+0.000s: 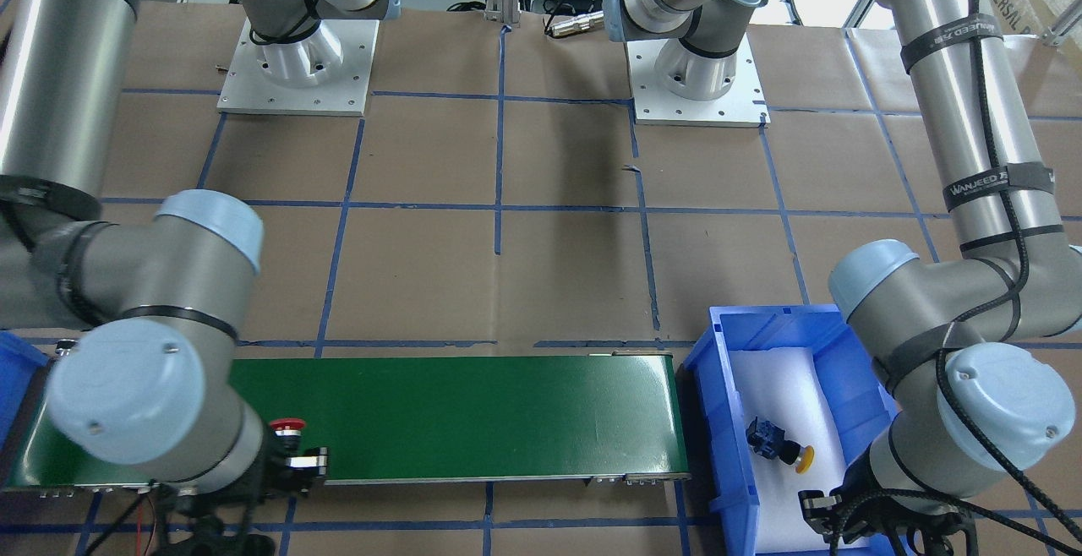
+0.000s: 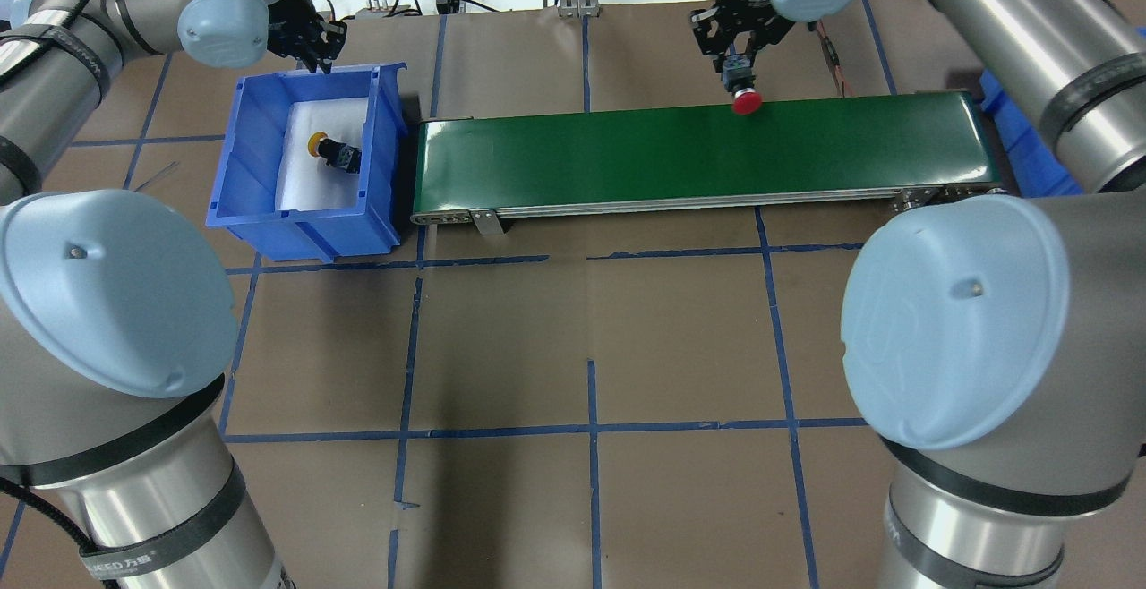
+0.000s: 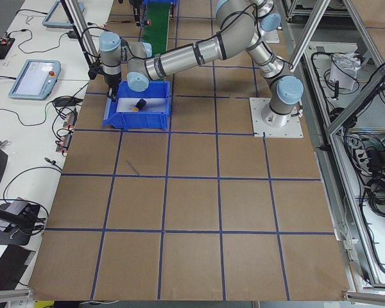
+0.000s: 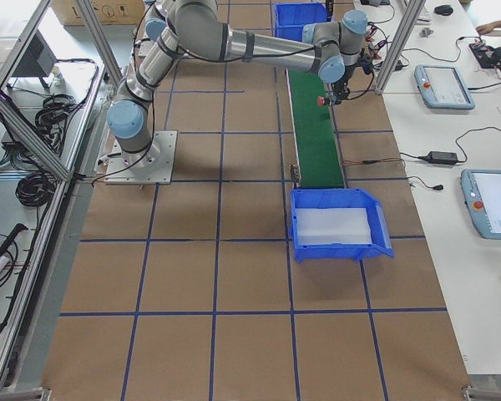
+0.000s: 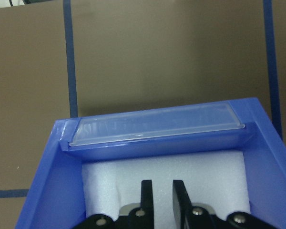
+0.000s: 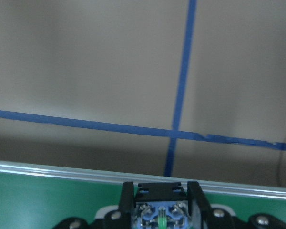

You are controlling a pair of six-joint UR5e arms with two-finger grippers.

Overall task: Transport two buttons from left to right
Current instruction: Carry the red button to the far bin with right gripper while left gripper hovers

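The red button (image 2: 747, 102) hangs cap down at the operator-side edge of the green conveyor belt (image 2: 627, 150), with my right gripper (image 2: 739, 79) shut on its grey-blue block (image 6: 160, 212). Whether the cap touches the belt I cannot tell. The yellow button (image 2: 329, 149) lies on its side on white foam in the blue bin (image 2: 304, 233) at the belt's left end. My left gripper (image 5: 162, 187) hovers over that bin's far end, beyond the yellow button. Its fingers (image 5: 146, 195) are nearly together with nothing between them.
A second blue bin (image 4: 338, 242) lined with white foam stands at the belt's right end, with nothing showing in it. Both arms' elbows loom large in the overhead view. Brown paper with blue tape lines covers the table (image 2: 591, 320).
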